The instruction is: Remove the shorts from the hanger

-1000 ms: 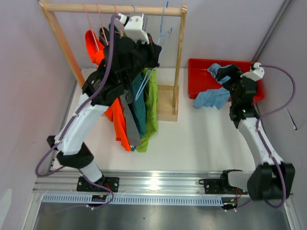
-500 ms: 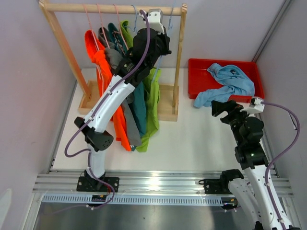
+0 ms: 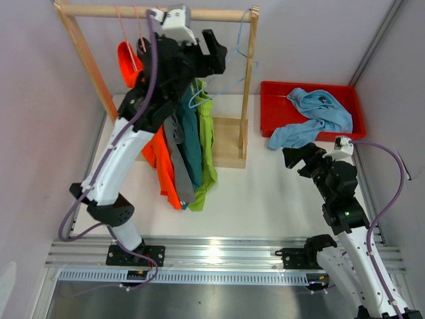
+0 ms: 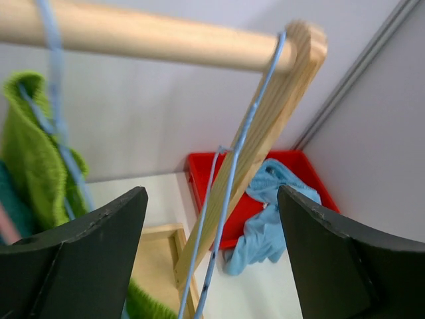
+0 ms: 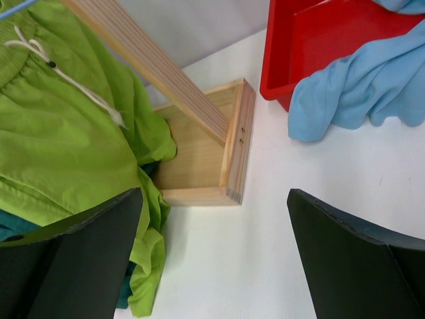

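Orange (image 3: 126, 63), grey (image 3: 174, 143), teal (image 3: 192, 149) and lime green shorts (image 3: 208, 136) hang on hangers from the wooden rod (image 3: 99, 10). The green pair (image 5: 66, 133) also fills the left of the right wrist view. Light blue shorts (image 3: 319, 114) lie in the red tray (image 3: 272, 90), one leg spilling over its front rim. My left gripper (image 3: 218, 54) is up by the rod, open. A bare blue hanger (image 4: 229, 193) runs between its jaws without touching them. My right gripper (image 3: 295, 157) stands open and empty over the table, in front of the tray.
The rack's right post (image 3: 247, 86) and wooden foot (image 5: 206, 159) stand between the hanging shorts and the tray (image 5: 312, 40). Grey walls close in behind and at both sides. A metal rail (image 3: 219, 252) runs along the near edge.
My left gripper has opened and let go of the blue hanger, sliding left along the rod. The right arm drew back from the tray, leaving the light blue shorts in it.
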Available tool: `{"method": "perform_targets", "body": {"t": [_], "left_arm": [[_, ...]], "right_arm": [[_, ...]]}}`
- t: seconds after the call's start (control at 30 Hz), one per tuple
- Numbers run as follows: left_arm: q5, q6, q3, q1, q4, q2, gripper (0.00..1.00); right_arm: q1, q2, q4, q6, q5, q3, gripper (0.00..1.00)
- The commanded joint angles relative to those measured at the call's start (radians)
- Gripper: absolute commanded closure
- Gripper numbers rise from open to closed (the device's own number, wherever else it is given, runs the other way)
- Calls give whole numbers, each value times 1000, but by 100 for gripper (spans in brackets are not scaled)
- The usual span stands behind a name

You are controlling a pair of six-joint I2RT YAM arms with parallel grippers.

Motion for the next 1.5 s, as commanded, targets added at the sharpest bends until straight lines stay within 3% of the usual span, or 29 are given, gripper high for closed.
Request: {"method": "perform_targets", "body": {"t": [0.0,0.5,0.83,0.93,1.03,1.2,1.3,1.4,1.47], "left_arm": [[-78,22,-23,26,-8,-108,14],[-16,-18,-57,170,23,-4,19],[-16,-38,-53,195,40,73,26],[-3,-41,-54,203,38,94,35],[16,-49,-54,213,29,111,50],[37,-52,-51,226,17,128,57],[30,-50,-53,230,6,133,73],[-1,-42,-53,238,-12,123,98],[-18,-32,-62,250,-32,104,100]], "right_arm": [[19,-22,-26,10,-10,7,1],[29,-91,-137,-19,43,37,1],[29,-119,-187,-46,72,37,1],[29,-119,-192,-49,76,34,1],[29,-121,-190,-45,75,26,1],[31,-124,-189,-43,76,20,1],[29,-125,-183,-42,76,17,1],[29,-122,-181,-40,73,11,1],[29,-122,-175,-37,69,4,1]]}}
